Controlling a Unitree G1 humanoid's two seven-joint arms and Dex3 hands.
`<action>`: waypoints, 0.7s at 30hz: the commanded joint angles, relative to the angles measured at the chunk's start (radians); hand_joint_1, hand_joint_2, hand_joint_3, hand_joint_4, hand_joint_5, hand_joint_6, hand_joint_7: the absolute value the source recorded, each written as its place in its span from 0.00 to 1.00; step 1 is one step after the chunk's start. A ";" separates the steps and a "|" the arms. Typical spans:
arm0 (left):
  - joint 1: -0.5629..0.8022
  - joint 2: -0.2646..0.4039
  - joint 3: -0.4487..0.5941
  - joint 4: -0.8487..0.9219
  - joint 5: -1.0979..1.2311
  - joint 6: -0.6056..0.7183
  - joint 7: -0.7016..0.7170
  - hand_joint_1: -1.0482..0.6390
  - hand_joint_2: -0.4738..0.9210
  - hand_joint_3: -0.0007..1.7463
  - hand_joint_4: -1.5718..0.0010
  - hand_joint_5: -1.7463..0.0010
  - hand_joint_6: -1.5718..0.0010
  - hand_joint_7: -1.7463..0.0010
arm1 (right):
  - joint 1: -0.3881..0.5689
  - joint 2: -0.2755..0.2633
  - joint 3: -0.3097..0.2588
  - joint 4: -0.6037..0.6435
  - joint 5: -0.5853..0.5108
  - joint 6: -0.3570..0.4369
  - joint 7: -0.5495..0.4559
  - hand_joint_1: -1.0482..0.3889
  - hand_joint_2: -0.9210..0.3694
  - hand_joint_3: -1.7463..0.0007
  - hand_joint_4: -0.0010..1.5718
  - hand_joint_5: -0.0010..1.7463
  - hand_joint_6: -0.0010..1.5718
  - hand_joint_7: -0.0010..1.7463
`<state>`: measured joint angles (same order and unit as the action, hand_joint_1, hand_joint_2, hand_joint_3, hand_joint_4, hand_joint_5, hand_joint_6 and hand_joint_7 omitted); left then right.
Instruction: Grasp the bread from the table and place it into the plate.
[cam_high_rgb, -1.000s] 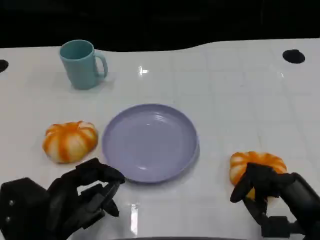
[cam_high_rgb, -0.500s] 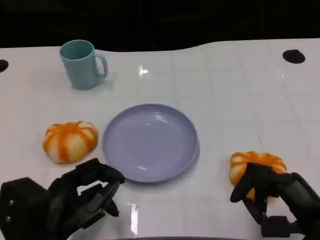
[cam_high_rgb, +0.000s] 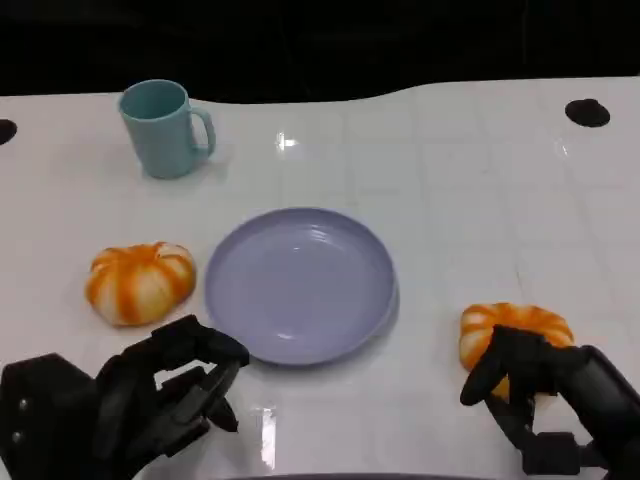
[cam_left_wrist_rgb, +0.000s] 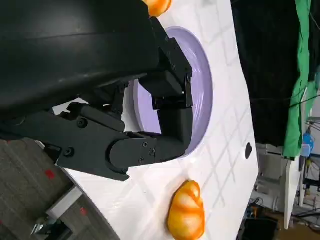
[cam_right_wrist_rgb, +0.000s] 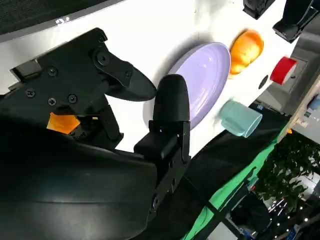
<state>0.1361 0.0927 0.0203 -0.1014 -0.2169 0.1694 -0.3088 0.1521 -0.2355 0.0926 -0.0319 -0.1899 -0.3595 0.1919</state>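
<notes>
Though touching bread (cam_high_rgb: 515, 327), right hand (cam_high_rgb: 545, 390) not gripping it.

I saw the white worktop (cam_high_rgb: 450, 180) carrying a teal mug (cam_high_rgb: 165, 128) toward its far left, a lavender plate (cam_high_rgb: 300, 285) mid-worktop, and two orange breads (cam_high_rgb: 140, 282) (cam_high_rgb: 515, 330) flanking it.

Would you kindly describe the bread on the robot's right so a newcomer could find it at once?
Start at the lilac plate in the middle of the white table. Go to its near right, where the right hand sits over a round orange and white bread. Its twin, the left bread, lies untouched on the plate's other side.
</notes>
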 joint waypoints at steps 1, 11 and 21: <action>0.003 0.015 0.006 -0.002 -0.005 -0.002 -0.006 0.37 1.00 0.27 0.61 0.00 0.58 0.27 | 0.005 0.001 -0.015 -0.032 0.030 0.004 -0.005 0.61 0.32 0.38 0.50 0.95 0.47 0.60; 0.006 0.012 0.007 -0.002 -0.007 -0.007 -0.007 0.38 1.00 0.28 0.62 0.00 0.59 0.26 | 0.019 -0.056 -0.023 -0.186 -0.164 0.108 -0.032 0.52 0.12 0.84 0.25 0.55 0.36 0.21; 0.000 0.013 0.006 -0.001 -0.007 0.001 -0.003 0.37 1.00 0.28 0.62 0.00 0.59 0.26 | 0.015 -0.133 -0.029 -0.309 -0.394 0.177 -0.027 0.50 0.09 1.00 0.06 0.27 0.25 0.02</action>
<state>0.1364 0.0926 0.0205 -0.1034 -0.2205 0.1696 -0.3088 0.1680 -0.3361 0.0761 -0.3040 -0.5410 -0.2144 0.1582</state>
